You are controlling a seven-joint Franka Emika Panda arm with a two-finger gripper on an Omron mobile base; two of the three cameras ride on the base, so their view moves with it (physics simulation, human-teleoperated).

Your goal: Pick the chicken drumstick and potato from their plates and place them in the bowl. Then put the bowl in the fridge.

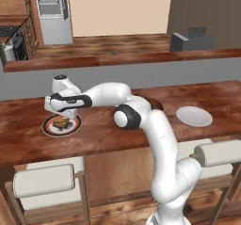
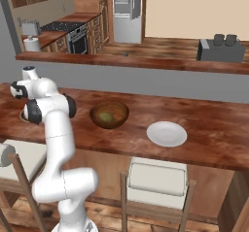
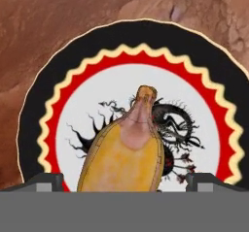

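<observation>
Over the black-rimmed plate (image 1: 61, 124) the gripper (image 3: 124, 180) hangs open, fingers either side of the drumstick (image 3: 127, 151). Beside it, the bowl (image 2: 109, 115) holds the potato (image 2: 105, 116).

On the worktop (image 1: 108, 139), the chicken drumstick (image 3: 126, 153) lies on the patterned plate (image 1: 61, 125) toward the left end. The bowl (image 2: 109, 114) sits mid-counter with the potato (image 2: 106, 116) in it; the plain plate (image 2: 167, 133) rests to its right, near the front edge. The fridge (image 2: 127, 12) stands far behind.
</observation>
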